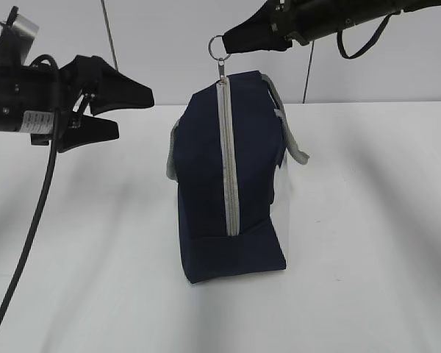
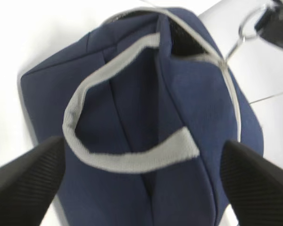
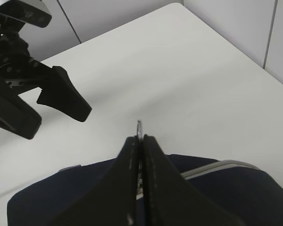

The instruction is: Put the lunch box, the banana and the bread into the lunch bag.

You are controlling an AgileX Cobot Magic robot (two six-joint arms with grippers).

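The navy lunch bag (image 1: pixel 228 191) stands on end on the white table, its grey zipper (image 1: pixel 226 162) running down the side that faces me. My right gripper (image 1: pixel 231 43) is shut on the zipper's ring pull (image 1: pixel 219 46) above the bag's top; the ring's tip shows past the fingertips in the right wrist view (image 3: pixel 139 128). My left gripper (image 1: pixel 128 112) is open and empty, in the air left of the bag. In the left wrist view the bag (image 2: pixel 146 132) and a grey handle (image 2: pixel 127 160) lie between its open fingers. The lunch box, banana and bread are out of view.
The white table (image 1: pixel 367 243) spreads all round the bag. A pale wall with seams stands behind it. The left arm's black cable (image 1: pixel 29 235) hangs down at the left.
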